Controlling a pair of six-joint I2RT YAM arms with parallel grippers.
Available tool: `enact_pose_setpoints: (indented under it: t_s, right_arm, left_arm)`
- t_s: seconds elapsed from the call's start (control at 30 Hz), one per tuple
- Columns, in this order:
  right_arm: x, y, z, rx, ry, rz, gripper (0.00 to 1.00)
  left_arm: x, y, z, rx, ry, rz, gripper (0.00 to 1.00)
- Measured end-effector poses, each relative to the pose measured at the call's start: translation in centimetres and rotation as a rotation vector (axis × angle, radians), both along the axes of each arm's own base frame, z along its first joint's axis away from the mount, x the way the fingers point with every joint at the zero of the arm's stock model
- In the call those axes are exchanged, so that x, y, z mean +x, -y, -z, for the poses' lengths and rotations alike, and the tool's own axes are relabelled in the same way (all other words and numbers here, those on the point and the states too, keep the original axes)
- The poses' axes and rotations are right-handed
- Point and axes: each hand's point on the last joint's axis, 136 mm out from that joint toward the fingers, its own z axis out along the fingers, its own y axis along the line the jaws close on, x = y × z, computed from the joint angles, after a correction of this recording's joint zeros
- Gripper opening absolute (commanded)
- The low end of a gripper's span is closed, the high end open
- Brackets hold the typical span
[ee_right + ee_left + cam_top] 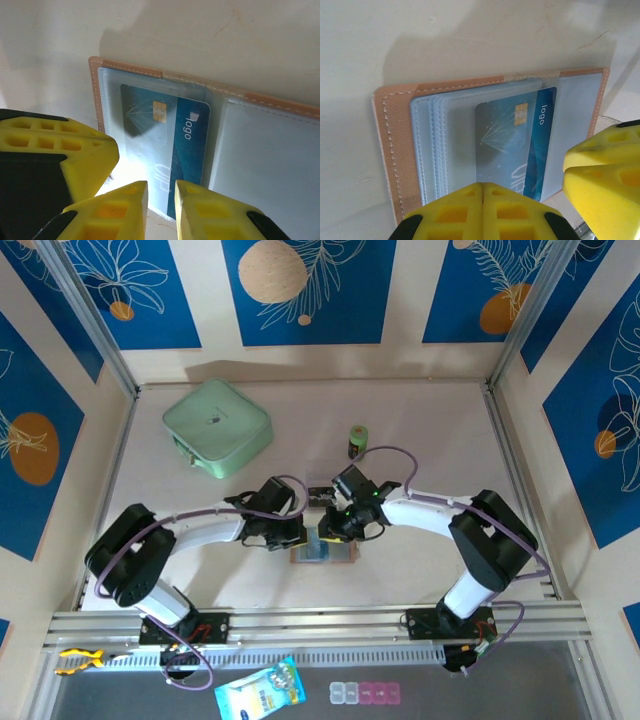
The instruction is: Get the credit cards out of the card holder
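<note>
The card holder (265,150) lies open on the table (200,30). A blue credit card (175,145) occupies its left half, partly covered by a clear sleeve. The right gripper (161,205) stands over the holder, fingers slightly apart.

White arm links (205,525), chunky black joints (130,540), purple cables (390,449) looping off both, a green light (375,493) at the right wrist, yellow waffle-celled fingers (470,215).

My right claw (161,192) is matt yellow plastic, the card holder (130,66) matt stitched tan leather-like material, its sleeves (265,160) hazy clear plastic, the credit card (192,150) glossy blue plastic with a metallic chip (159,111), the bench (210,35) smooth and matt.
</note>
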Motion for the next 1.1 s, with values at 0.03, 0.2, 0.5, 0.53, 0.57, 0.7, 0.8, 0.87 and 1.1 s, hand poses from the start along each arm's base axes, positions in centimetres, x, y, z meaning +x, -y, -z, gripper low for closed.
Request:
enact_pose_setpoints:
  t_s: [0.03, 0.2, 0.5, 0.53, 0.57, 0.7, 0.8, 0.87, 1.1]
  right_arm:
    - [0.0, -0.1, 0.1, 0.002, -0.003, -0.002, 0.22]
    - [-0.1, -0.2, 0.7, 0.001, -0.02, -0.006, 0.22]
    - [-0.4, -0.6, 1.4, 0.016, -0.045, -0.015, 0.21]
    - [-0.4, -0.5, 1.5, 0.015, -0.046, -0.015, 0.21]
    - [-0.5, -0.5, 1.6, 0.012, -0.049, -0.014, 0.22]
    - [-0.6, -0.2, 1.9, -0.004, -0.058, -0.013, 0.23]
    - [-0.8, -0.1, 1.9, -0.023, -0.06, -0.015, 0.23]
    - [-0.7, 0.0, 1.8, -0.037, -0.058, -0.014, 0.23]
    - [-0.7, 0.4, 1.4, -0.058, -0.041, -0.013, 0.23]
  left_arm:
    - [0.0, -0.1, 0.1, 0.006, 0.003, -0.001, 0.0]
    - [0.0, -0.6, 0.5, 0.036, 0.006, -0.001, 0.0]
    - [0.0, -0.7, 0.7, 0.047, 0.011, 0.008, 0.0]
    - [0.0, -0.7, 0.7, 0.047, 0.011, 0.008, 0.0]
    - [0.0, -0.7, 0.8, 0.048, 0.01, 0.008, 0.0]
    - [0.0, -0.7, 0.7, 0.047, 0.011, 0.009, 0.0]
    - [0.0, -0.7, 0.7, 0.047, 0.011, 0.009, 0.0]
    - [0.0, -0.7, 0.7, 0.047, 0.011, 0.009, 0.0]
    - [0.0, -0.7, 0.7, 0.047, 0.011, 0.009, 0.0]
